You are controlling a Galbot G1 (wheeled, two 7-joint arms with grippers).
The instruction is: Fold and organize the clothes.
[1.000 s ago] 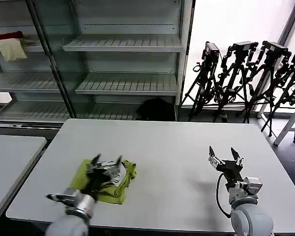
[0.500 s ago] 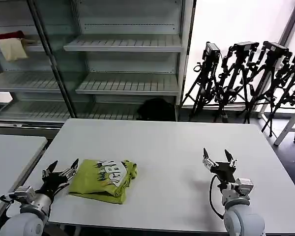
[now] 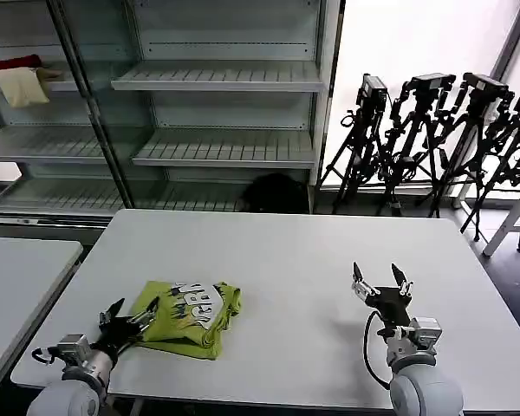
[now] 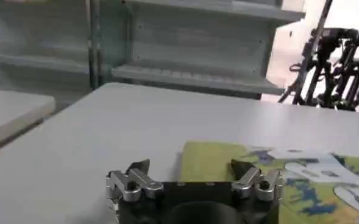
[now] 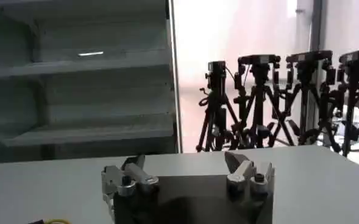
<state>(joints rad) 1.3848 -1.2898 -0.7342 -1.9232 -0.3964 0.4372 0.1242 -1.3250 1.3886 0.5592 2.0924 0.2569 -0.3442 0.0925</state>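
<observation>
The clothes are one lime yellow-green T-shirt (image 3: 188, 317), lying folded into a rough square on the white table (image 3: 286, 260) toward its front left, white print facing up. My left gripper (image 3: 130, 314) stands open at the shirt's near left corner, low over the table, with nothing between its fingers. The left wrist view has the shirt (image 4: 270, 176) just beyond the open left gripper (image 4: 191, 165), one fingertip (image 4: 241, 167) over its edge. My right gripper (image 3: 380, 279) is open and empty above bare table at the front right; the right wrist view shows this gripper (image 5: 182, 163) open too.
A grey shelving unit (image 3: 217, 82) stands behind the table, with a red cloth (image 3: 13, 63) and a cream cloth (image 3: 21, 87) on its left shelf. Black tripods (image 3: 433, 130) crowd the back right. A second table (image 3: 17, 277) lies to the left.
My left gripper came off the folded shirt, swung out to the left, then returned to the shirt's near left corner. My right gripper drifted slightly left and toward me. The shirt stayed put.
</observation>
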